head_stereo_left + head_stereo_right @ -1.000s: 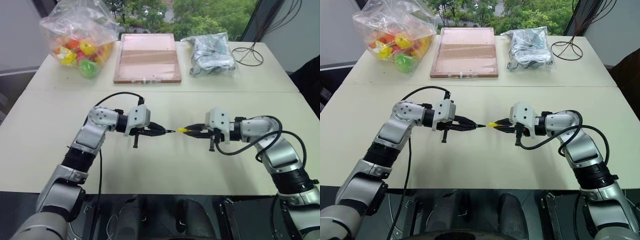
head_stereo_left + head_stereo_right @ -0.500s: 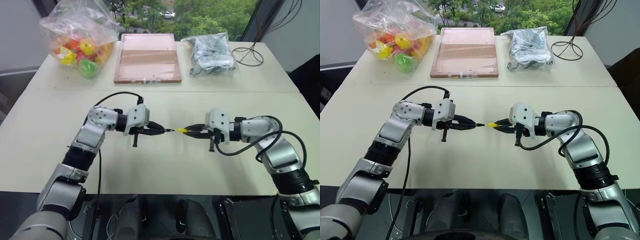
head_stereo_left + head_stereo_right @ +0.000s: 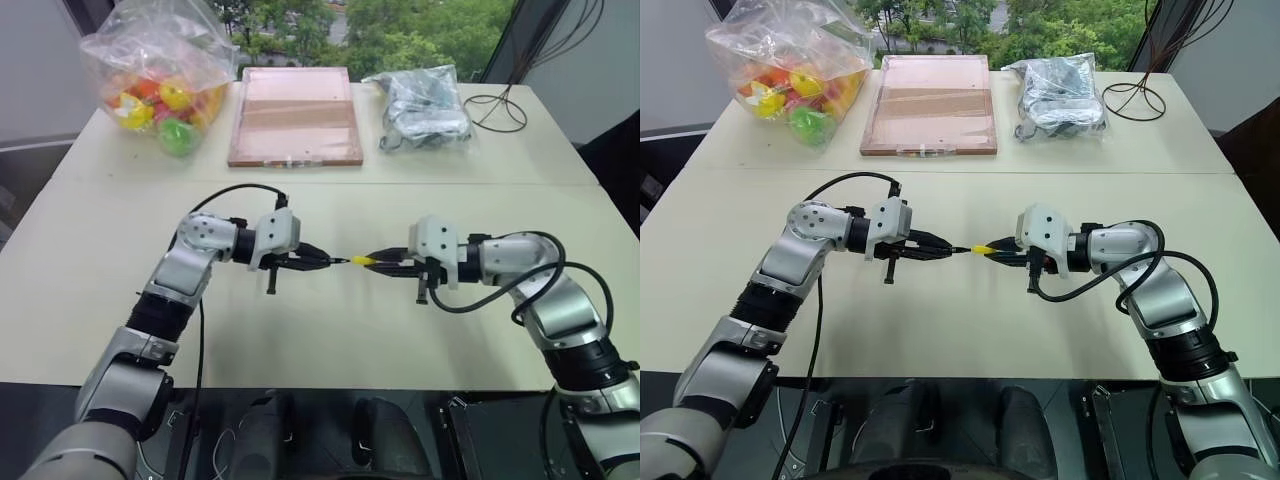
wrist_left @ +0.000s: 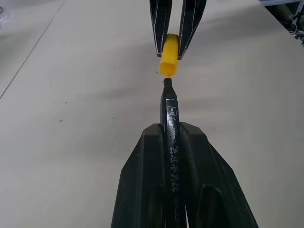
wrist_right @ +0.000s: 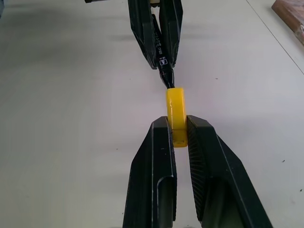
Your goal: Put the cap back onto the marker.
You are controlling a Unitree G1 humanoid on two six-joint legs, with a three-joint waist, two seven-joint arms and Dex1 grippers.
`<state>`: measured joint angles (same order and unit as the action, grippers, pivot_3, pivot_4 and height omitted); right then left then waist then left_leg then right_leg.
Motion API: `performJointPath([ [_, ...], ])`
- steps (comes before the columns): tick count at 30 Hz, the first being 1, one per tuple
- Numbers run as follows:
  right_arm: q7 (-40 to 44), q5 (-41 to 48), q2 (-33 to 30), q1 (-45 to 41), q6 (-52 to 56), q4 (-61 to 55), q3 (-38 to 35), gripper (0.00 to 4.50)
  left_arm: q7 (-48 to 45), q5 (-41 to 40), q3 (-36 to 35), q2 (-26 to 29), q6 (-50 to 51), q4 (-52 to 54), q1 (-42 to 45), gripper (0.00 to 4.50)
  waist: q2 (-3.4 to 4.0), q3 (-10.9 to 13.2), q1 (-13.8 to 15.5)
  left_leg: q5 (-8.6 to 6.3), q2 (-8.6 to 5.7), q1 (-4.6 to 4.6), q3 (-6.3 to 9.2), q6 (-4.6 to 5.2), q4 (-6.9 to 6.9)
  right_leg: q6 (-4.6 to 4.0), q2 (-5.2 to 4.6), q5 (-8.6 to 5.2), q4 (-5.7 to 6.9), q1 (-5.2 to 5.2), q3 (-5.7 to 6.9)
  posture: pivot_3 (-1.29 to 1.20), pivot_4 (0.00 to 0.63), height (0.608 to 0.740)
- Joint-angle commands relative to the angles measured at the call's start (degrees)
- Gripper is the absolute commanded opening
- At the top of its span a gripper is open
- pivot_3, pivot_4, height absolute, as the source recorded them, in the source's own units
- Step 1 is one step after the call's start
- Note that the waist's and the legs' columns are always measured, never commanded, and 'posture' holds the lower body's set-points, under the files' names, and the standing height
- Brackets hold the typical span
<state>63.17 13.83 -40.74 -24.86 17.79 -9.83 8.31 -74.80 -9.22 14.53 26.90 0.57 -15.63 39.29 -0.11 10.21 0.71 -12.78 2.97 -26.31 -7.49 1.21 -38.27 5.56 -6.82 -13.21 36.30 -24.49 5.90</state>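
I have both arms raised over the middle of the desk (image 3: 320, 340), pointing at each other across the centre of the frame. My left gripper (image 3: 318, 259) has its jaws clamped on the marker (image 3: 333, 261), which sticks out past the fingertips toward the right of the frame, bare tip leading. My right gripper (image 3: 388, 264) has its jaws pinched tight on the cap (image 3: 362, 260), with most of the yellow cylinder poking out toward the left of the frame.

What matters for the next move is the line between the two. In the left wrist view the marker (image 4: 169, 142) runs straight up the middle and its tip sits right at the mouth of the cap (image 4: 168, 55); whether it has entered I cannot tell. In the right wrist view the cap (image 5: 176, 115) and the marker (image 5: 162, 64) beyond it look nearly on one axis, the marker leaning slightly off to one side. Both long axes lie roughly level, side to side in the head views.

My judgement: the mating step is in hand, and the arms are equally close, so a short push together along that shared line should seat the cap. If the slight skew persists, the tip could catch the rim and lever the cap out of my jaws.
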Motion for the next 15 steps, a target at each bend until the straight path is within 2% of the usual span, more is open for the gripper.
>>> performJointPath([
  [1, -0.21, 0.90, 0.56, -0.13, -0.25, -2.52, -0.16, 0.04, 0.07, -0.50, -0.69, -0.21, -0.88, 0.94, 2.00, 0.00, 0.00, 0.00, 0.00, 0.00, 0.00, 0.00, 0.00, 0.00, 0.00, 0.00, 0.00, 0.00, 0.00, 0.00, 0.00, 0.00, 0.150, 0.740],
  [15, -0.58, 0.26, 1.57, -1.53, -0.73, -3.62, 0.59, 0.04, -2.38, -0.75, 1.14, -0.06, 0.94, 3.46, 0.77, 0.00, 0.00, 0.00, -0.04, 0.01, 0.00, 0.00, 0.00, -0.01, 0.00, 0.00, 0.00, 0.00, 0.00, 0.00, 0.00, 0.00, 0.150, 0.740],
])
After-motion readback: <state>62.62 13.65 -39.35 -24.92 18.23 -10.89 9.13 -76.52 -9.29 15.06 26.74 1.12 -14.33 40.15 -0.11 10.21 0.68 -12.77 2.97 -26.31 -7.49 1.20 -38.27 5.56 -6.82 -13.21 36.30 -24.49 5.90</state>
